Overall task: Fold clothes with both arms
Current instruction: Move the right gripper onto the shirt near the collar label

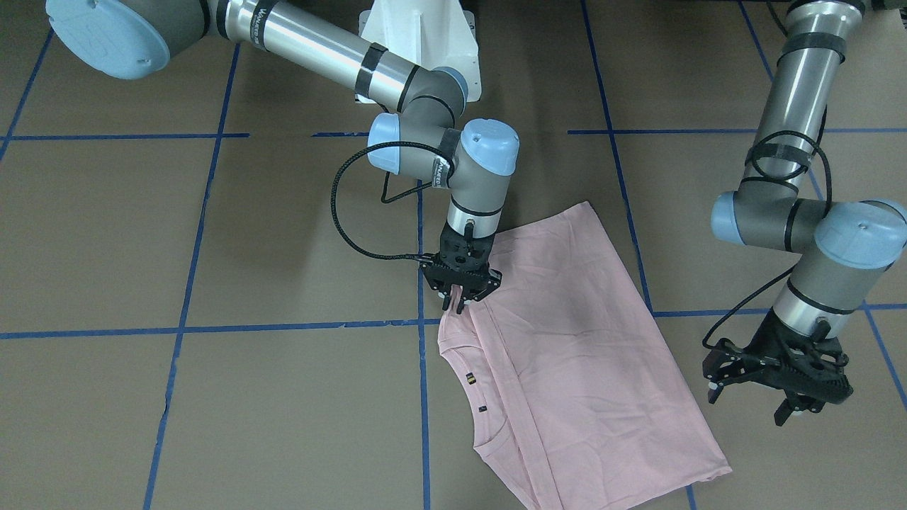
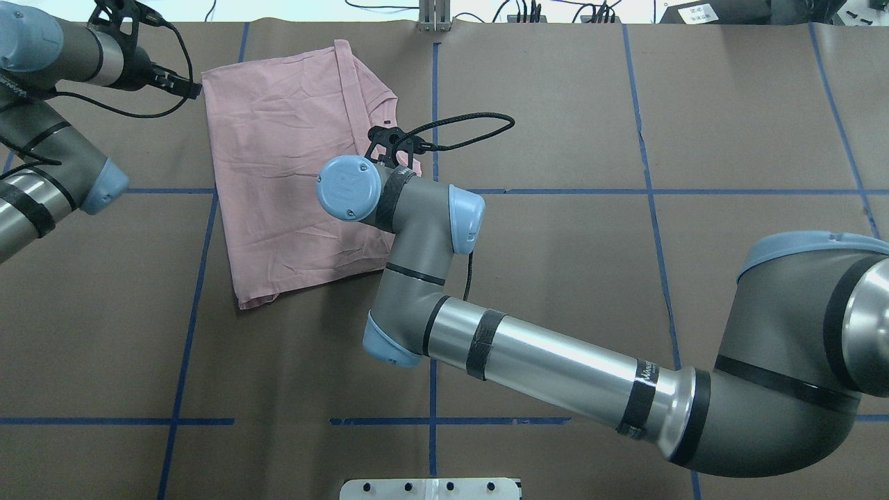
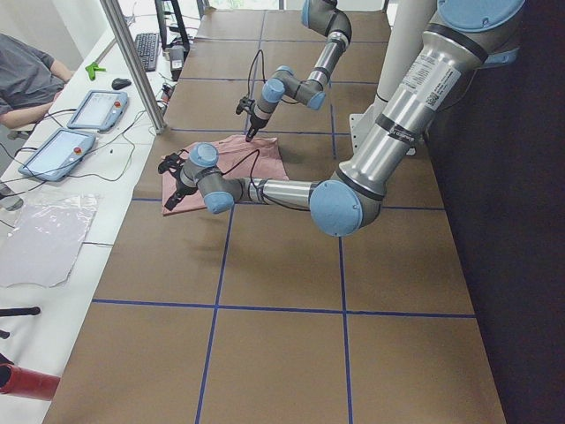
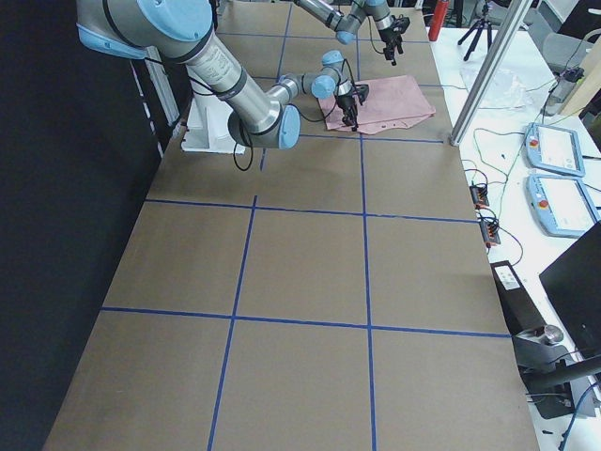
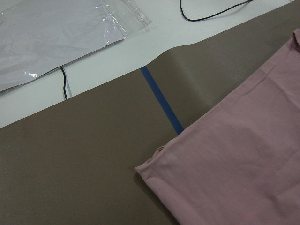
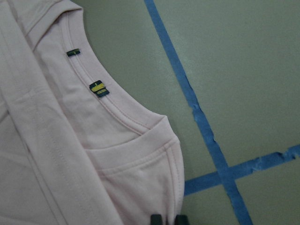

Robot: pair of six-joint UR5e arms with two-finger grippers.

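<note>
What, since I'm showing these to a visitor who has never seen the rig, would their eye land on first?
Most likely the pale pink T-shirt, folded and lying on the brown table with its blue tape grid. Next comes the right gripper, its fingers pinching one edge of the shirt. The left gripper hangs open off the shirt's opposite side, holding nothing.
</note>
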